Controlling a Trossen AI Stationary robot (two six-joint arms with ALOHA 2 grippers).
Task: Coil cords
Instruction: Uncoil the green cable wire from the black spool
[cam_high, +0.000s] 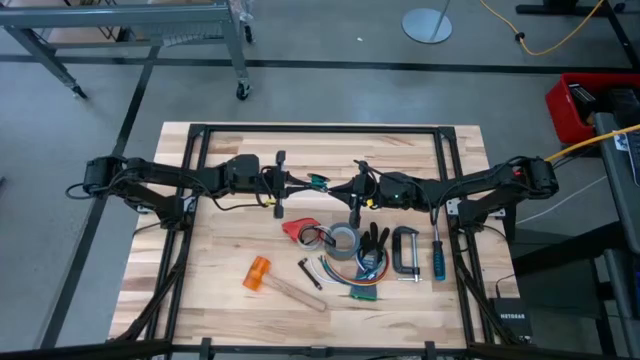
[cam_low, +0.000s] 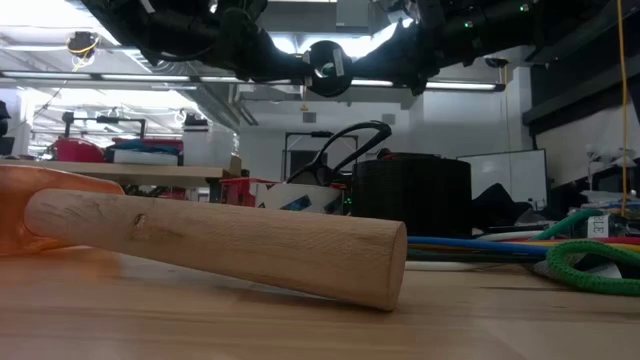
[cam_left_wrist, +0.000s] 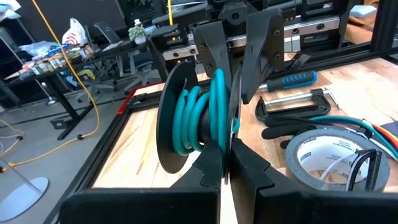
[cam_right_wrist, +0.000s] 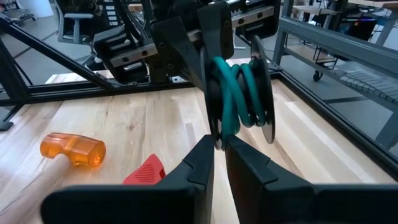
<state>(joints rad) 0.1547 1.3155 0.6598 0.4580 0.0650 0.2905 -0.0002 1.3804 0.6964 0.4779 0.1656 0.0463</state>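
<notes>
We see both arms stretched inward above the desk's far half, meeting over its middle. The left gripper (cam_left_wrist: 225, 163) is clamped shut on one flange of a small black spool (cam_left_wrist: 186, 118) wound with teal cord (cam_left_wrist: 202, 115); the right gripper (cam_right_wrist: 217, 144) is at the same flange, nearly closed. Below lie a tape roll (cam_high: 343, 241), a clamp (cam_high: 405, 251), a screwdriver (cam_high: 437, 257) and an orange hammer (cam_high: 262, 274).

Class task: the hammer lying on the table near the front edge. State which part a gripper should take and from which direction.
Take the hammer by its wooden handle, coming straight down from above. It lies flat with bare table either side of the straight, even shaft; the orange head is bulkier and rounded, likely harder to pinch.
</notes>
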